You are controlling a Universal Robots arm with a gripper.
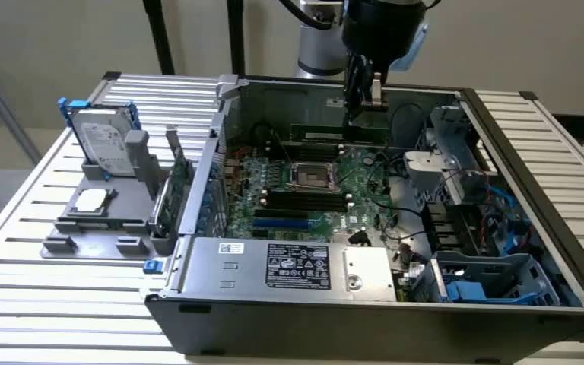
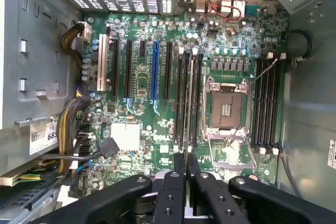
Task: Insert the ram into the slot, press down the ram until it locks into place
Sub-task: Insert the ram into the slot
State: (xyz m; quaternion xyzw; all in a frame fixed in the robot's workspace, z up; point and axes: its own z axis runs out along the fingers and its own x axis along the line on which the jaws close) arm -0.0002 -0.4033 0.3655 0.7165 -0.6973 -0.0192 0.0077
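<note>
Ram [image 1: 339, 134], thin flat green stick, pinched btwn black metal fingers [image 2: 179, 169] over long black slots [image 2: 180, 98].

ram [image 1: 338, 134] in tool [image 1: 364, 108] | above slot [image 2: 195, 98] | slot beside CPU socket [image 2: 227, 109]

One ram [image 1: 338, 134] (green), one CPU socket [image 2: 227, 109]
</note>
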